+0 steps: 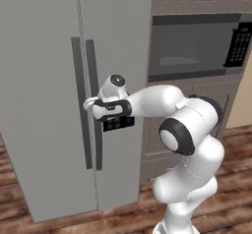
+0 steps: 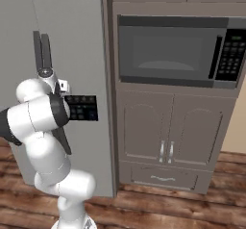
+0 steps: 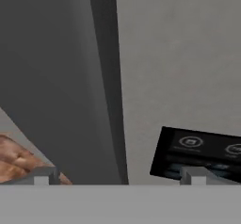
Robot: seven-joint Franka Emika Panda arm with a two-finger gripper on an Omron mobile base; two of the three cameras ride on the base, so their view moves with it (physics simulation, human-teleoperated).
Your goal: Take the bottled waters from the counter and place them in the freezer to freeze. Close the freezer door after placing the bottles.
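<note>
Left base view: the freezer (image 1: 49, 80) stands shut, two dark handles (image 1: 91, 105) side by side down its middle. The gripper (image 1: 88, 103) sits at the right handle, about mid-height, just above the small black panel (image 1: 118, 123). A microwave (image 1: 197, 46) is right of the freezer, cabinets (image 1: 197, 95) below it.

Right base view: the arm covers the lower handles (image 2: 42, 50); the gripper itself shows above the arm. The panel (image 2: 82, 108) is right of the handles, on the freezer door (image 2: 72, 40). The microwave (image 2: 178, 52) is further right.

Hand view: fingertips (image 3: 41, 176) stand wide apart, nothing between them but the handle (image 3: 106, 77), close up. The panel (image 3: 197, 152) is right of it. Wood floor (image 3: 14, 159) is left of the handle.
</note>
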